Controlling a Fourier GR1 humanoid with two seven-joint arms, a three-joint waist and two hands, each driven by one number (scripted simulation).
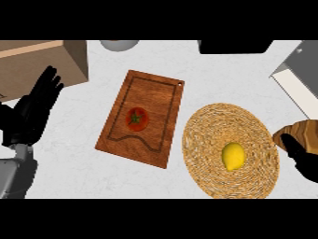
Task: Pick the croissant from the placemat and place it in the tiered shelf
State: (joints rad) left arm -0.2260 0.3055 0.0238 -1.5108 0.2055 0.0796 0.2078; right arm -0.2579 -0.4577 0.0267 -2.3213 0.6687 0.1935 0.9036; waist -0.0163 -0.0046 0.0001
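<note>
At the right edge of the frame the right hand [311, 165] has its fingers grasping the croissant [311, 135], lifted off the placemat [210, 140], and should carry it level toward the shelf [306, 74] at upper right, while the left hand [34, 109] rests open.

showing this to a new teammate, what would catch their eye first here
Probably the round woven placemat right of centre, with a yellow lemon on it, and the wooden cutting board beside it with a red tomato on it. At the right edge the right hand is curled round a brown croissant, off the mat; the left hand rests open at far left.
</note>
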